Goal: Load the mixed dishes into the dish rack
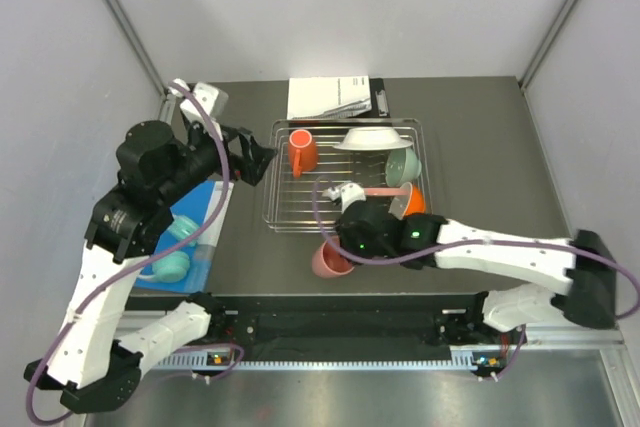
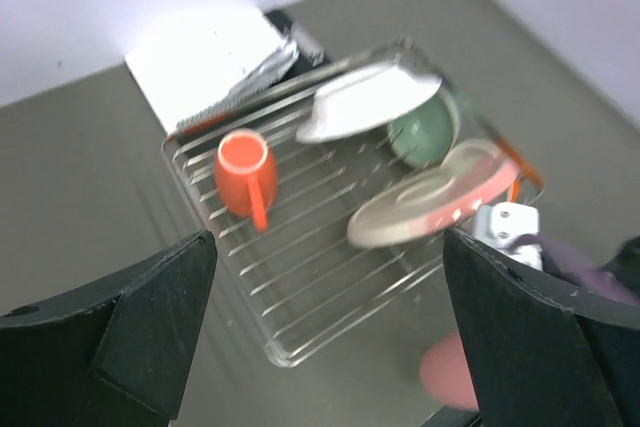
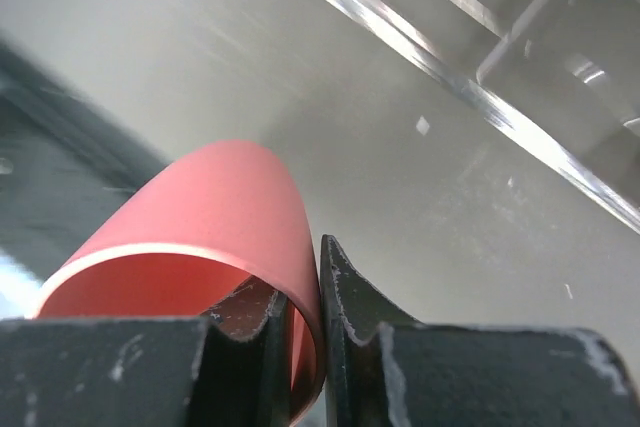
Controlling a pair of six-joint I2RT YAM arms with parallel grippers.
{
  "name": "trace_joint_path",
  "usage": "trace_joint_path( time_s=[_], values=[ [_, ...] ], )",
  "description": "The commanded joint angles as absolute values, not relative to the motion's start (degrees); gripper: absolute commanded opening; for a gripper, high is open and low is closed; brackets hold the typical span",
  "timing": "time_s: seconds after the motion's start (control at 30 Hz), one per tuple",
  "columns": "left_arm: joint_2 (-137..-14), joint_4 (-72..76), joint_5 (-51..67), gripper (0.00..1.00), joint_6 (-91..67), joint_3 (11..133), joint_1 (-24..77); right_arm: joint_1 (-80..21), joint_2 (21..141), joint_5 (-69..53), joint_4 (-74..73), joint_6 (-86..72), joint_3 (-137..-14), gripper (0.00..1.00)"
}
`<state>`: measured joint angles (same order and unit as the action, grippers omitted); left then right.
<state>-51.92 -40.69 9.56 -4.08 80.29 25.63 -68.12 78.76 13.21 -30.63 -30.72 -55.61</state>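
Note:
The silver wire dish rack [image 1: 300, 209] holds an orange mug [image 1: 303, 151], a white plate [image 1: 372, 137], a mint-green bowl [image 1: 402, 166], a pale pink plate [image 1: 385, 192] and an orange bowl [image 1: 412, 201]. My right gripper [image 1: 345, 247] is shut on the rim of the small pink cup [image 1: 330, 261], just outside the rack's near edge. In the right wrist view one finger is inside the cup [image 3: 205, 237] and one outside. My left gripper [image 1: 262, 162] is open and empty, held above the rack's left side. The left wrist view shows the rack [image 2: 290, 287] and mug [image 2: 243, 173] below.
A blue sheet [image 1: 195, 247] with small teal rounded pieces [image 1: 170, 265] lies at the left. White printed paper [image 1: 328, 97] on a black board lies behind the rack. The rack's wire edge [image 3: 450, 77] runs close above the cup.

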Motion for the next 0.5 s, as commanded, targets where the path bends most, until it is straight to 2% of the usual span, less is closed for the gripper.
trace_joint_path(
  time_s=[0.0,0.17,0.23,0.3,0.47],
  values=[
    [-54.4,-36.3,11.4,0.99,-12.6,88.2,25.2,-68.1,61.6,10.1,-24.0,-33.2,-62.2,0.0],
    [-61.3,-34.7,27.6,0.99,-23.0,97.6,20.7,-64.6,49.0,1.7,-15.3,-35.6,-61.2,0.0],
    [-66.7,-31.3,42.0,0.99,-31.6,100.3,16.5,-62.1,45.6,0.0,-9.2,-38.3,-59.2,0.0],
    [-70.0,-24.0,54.7,0.99,-48.1,99.6,14.0,-59.2,41.7,-4.2,-4.9,-41.8,-55.3,0.0],
    [-77.1,-17.7,59.3,0.99,-53.3,104.9,13.7,-54.0,41.2,-11.8,8.6,-48.7,-49.8,0.0]
  ],
)
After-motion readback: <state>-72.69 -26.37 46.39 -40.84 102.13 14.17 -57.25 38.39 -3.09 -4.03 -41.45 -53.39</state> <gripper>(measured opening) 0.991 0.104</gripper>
